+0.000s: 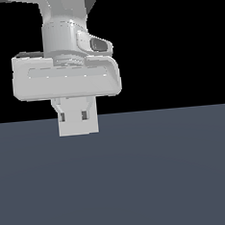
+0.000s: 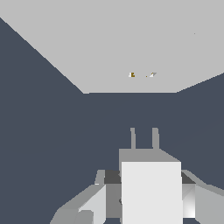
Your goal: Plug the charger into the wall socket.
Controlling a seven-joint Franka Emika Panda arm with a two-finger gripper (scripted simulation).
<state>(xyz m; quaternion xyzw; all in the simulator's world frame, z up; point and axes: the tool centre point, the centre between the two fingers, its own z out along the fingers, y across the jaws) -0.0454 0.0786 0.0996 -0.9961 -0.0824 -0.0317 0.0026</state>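
End effector (image 2: pixel 146 199) pinching small white block charger (image 2: pixel 151 190), grey prongs (image 2: pixel 143 138) facing flat light-grey square wall socket (image 2: pixel 127 48), apart

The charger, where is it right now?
In the wrist view the charger sits between the tool's fingers, prongs facing the wall socket ahead, not yet touching it.

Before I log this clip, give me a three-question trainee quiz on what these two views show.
1. True or false: the gripper holds the charger.
2. In the wrist view, the charger's prongs point: A) toward the wall socket; B) away from it; C) at the floor.
3. Fill in: the prongs have ___ reached the wall socket.

Key: 1 true. 2 A. 3 not; dark floor shows between them.
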